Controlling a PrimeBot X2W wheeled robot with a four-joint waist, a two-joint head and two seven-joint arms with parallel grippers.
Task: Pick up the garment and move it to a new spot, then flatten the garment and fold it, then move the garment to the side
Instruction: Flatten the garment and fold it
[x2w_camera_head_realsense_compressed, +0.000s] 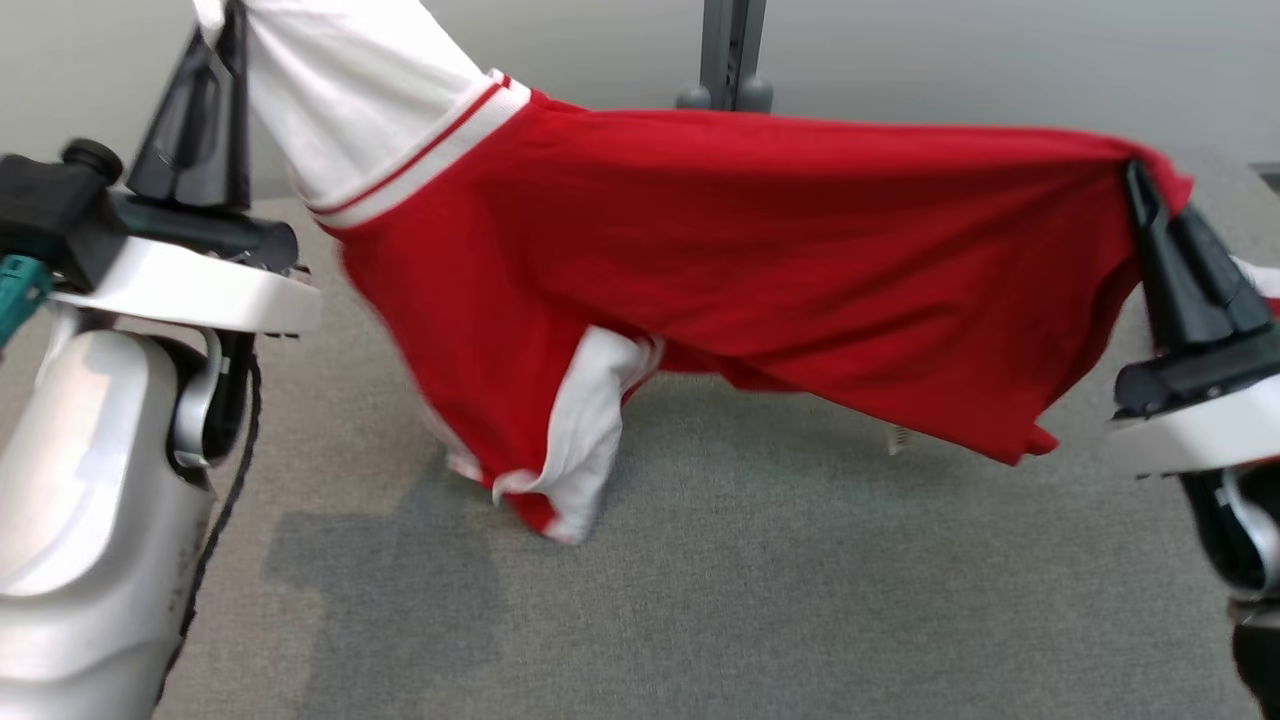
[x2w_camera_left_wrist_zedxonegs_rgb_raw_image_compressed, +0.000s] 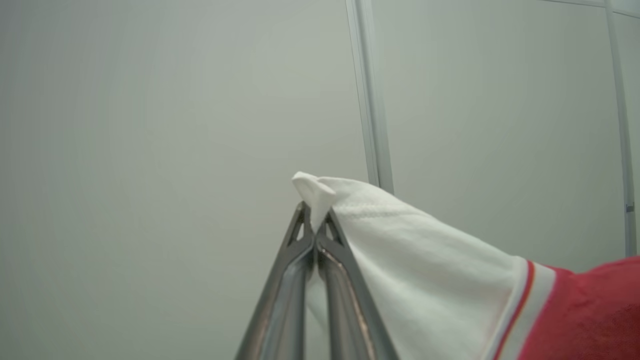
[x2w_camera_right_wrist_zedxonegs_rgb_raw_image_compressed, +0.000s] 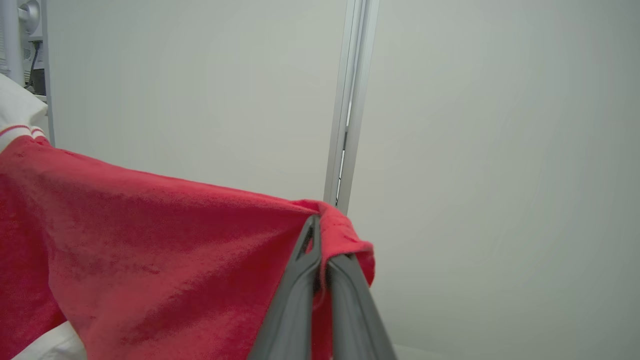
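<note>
Surface: grey mat (x2w_camera_head_realsense_compressed: 760, 600), garment (x2w_camera_head_realsense_compressed: 760, 250) stretched above.
Room: pale wall (x2w_camera_head_realsense_compressed: 1000, 60), grey post (x2w_camera_head_realsense_compressed: 733, 50) behind.
Tools: left gripper (x2w_camera_left_wrist_zedxonegs_rgb_raw_image_compressed: 315, 222), right gripper (x2w_camera_right_wrist_zedxonegs_rgb_raw_image_compressed: 320, 255) both clamp garment.

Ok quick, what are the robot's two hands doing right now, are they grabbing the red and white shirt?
Left gripper: shut on the garment, pinching its white part.
Right gripper: shut on the garment, pinching its red edge.

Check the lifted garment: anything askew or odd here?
Yes, the hold is lopsided. The left gripper pinches the tip of a white sleeve, while the right gripper pinches a red edge, so the garment hangs slanted rather than square. Its other sleeve dangles in a bunch toward the grey surface.
</note>
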